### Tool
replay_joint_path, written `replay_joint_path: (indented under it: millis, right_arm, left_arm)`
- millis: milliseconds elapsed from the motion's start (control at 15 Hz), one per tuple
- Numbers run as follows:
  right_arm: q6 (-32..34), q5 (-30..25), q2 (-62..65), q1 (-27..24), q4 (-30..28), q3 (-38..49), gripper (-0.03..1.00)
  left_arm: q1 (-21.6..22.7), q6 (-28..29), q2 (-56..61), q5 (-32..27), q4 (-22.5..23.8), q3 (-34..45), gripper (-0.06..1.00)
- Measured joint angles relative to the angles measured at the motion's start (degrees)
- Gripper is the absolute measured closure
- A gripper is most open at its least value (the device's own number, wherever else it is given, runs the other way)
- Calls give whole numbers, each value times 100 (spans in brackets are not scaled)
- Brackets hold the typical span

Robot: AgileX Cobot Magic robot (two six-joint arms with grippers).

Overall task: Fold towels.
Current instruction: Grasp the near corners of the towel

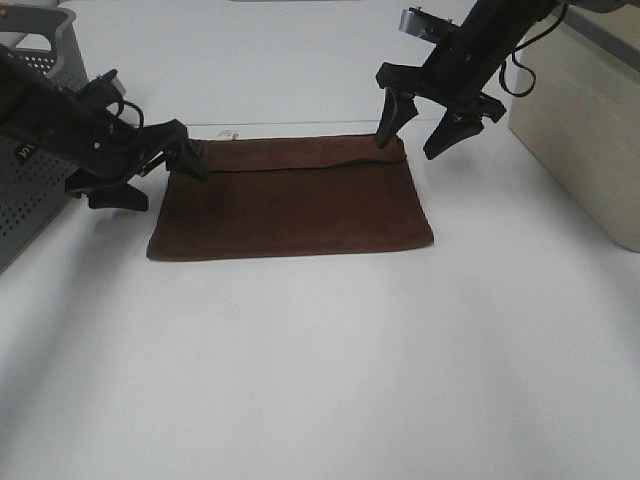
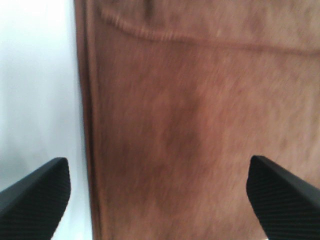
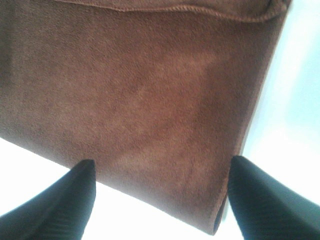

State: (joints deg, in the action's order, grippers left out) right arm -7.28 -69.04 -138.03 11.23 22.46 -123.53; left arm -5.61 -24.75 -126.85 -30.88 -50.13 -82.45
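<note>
Lying flat mid-table, the towel (image 1: 290, 205) looks folded once already: a hemmed edge runs across its top layer near the far side, & what seems a small white tag (image 1: 232, 132) peeks out beyond the far edge. It rests on the white table (image 1: 320, 390), btwn a grey basket (image 1: 30, 200) on the left & a beige box (image 1: 590, 130) on the right, touching neither.

The left gripper (image 1: 168, 188) sits low at the left edge, toward the near-left corner, jaws spread wide w/ nothing in them. Its wrist cam shows one finger (image 2: 35, 197) over bare table & the other (image 2: 285, 197) over cloth, so the side edge runs btwn them, prob. lined up to pinch that edge. The right gripper (image 1: 408, 146) hangs above the near-right corner, also released & empty, its fingers (image 3: 60, 200) straddling the corner. Neither tip touches cloth.

Judgement: both arms take matching near corners so the next fold lifts evenly & keeps hems aligned. An uneven pinch could skew the layers.
</note>
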Motion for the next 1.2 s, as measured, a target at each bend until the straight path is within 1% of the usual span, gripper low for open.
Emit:
replay_joint_path:
  millis: [67, 267, 333, 533, 800, 867, 1000, 1067, 1133, 1200]
  right_arm:
    - [57, -6, 57, 0, -11, 183, 28]
    - [80, 17, 246, -6, -11, 1003, 28]
    - [80, 155, 286, -6, 23, 1261, 28]
    - [-74, 498, 292, -6, 212, 1662, 28]
    - [-183, 670, 286, -6, 212, 1891, 28]
    - [-201, 705, 241, -6, 321, 1891, 28]
    - [-269, 796, 132, -6, 395, 1891, 28]
    - [-281, 842, 86, -6, 418, 1891, 28]
    - [-309, 871, 57, -6, 458, 1891, 28]
    - [-327, 922, 40, -6, 476, 1891, 31]
  left_arm:
    - [0, 17, 23, -138, 92, 132, 4]
    - [0, 17, 63, -561, 435, 183, 4]
    - [0, 17, 69, -596, 435, 183, 4]
    - [0, -6, 69, -682, 435, 183, 4]
    - [0, 0, 63, -630, 435, 183, 5]
    - [0, 11, -6, -630, 413, 183, 5]
    - [0, 17, -46, -602, 384, 178, 9]
    - [-23, 17, -69, -561, 384, 178, 13]
    - [-57, 17, -115, -544, 372, 166, 20]
    - [-92, 17, -160, -544, 350, 143, 27]
